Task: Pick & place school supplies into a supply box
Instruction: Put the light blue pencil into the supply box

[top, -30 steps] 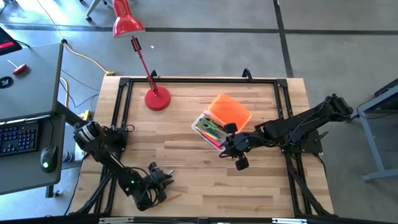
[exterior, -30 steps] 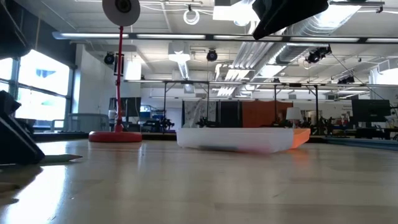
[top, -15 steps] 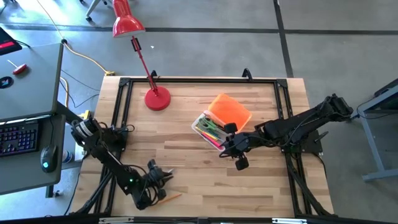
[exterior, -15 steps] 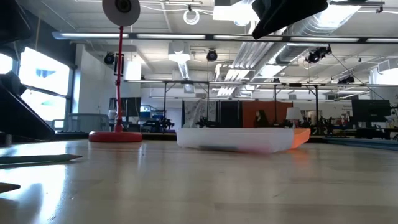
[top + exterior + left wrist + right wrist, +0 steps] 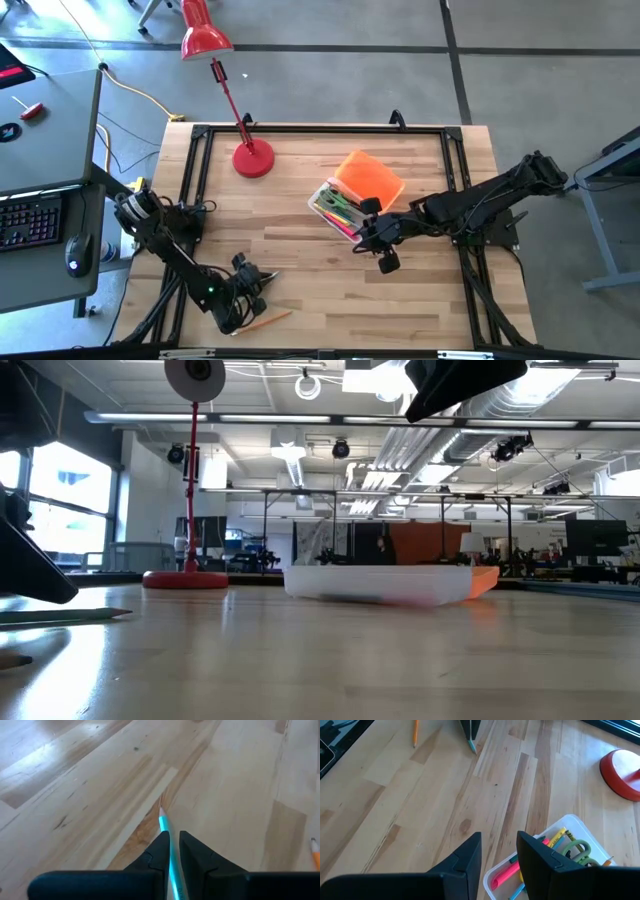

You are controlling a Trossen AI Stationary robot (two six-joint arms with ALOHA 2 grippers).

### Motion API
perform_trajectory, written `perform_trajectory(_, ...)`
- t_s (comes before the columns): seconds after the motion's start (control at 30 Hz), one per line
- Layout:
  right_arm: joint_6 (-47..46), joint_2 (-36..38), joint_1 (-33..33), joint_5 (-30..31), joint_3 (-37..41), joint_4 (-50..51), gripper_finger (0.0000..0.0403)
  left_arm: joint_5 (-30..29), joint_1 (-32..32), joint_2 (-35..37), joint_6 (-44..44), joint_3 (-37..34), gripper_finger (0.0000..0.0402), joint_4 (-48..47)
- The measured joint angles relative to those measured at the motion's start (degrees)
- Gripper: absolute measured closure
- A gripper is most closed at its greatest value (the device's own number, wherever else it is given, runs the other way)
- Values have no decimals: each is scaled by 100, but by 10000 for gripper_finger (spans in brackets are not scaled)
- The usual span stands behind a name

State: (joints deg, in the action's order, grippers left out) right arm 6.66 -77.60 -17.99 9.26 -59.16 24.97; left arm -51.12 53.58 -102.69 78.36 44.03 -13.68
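Note:
The supply box (image 5: 335, 208), clear plastic, sits right of the table's middle, and its orange lid (image 5: 369, 178) lies against its far side. It holds pens and green-handled scissors (image 5: 575, 849). My right gripper (image 5: 364, 226) hovers open at the box's near right corner (image 5: 498, 851). My left gripper (image 5: 250, 280), near the near-left corner, is part open just above a teal pencil (image 5: 165, 827). A loose orange pencil (image 5: 264, 320) lies flat on the wood just nearer than it. The teal pencil lies unheld below my left gripper's parted fingers (image 5: 159, 851). The sharpened tip (image 5: 161, 810) sticks out ahead of the fingertips. In the low view the pencil (image 5: 70, 616) lies level on the table.
A red desk lamp stands on its round base (image 5: 252, 160) at the far left of the table, its stem leaning over the far edge. Black frame rails (image 5: 196, 170) run along the table's sides. Bare wood lies between the two grippers.
My left gripper, part open and not holding the teal pencil, has drawn back a little toward the table's left and far side and risen slightly, uncovering the orange pencil on the wood. My right arm and the box have kept still.

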Motion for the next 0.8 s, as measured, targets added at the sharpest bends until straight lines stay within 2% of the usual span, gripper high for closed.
perform_trajectory(0.4,2,0,1,0,0,-2,299,222,-221,-20,133,0,286,-5)
perform_trajectory(0.57,-4,0,1,-2,0,0,300,577,-508,-112,98,-26,276,57)
perform_trajectory(0.8,-13,0,0,-36,0,0,300,72,-335,-686,633,-27,279,169)
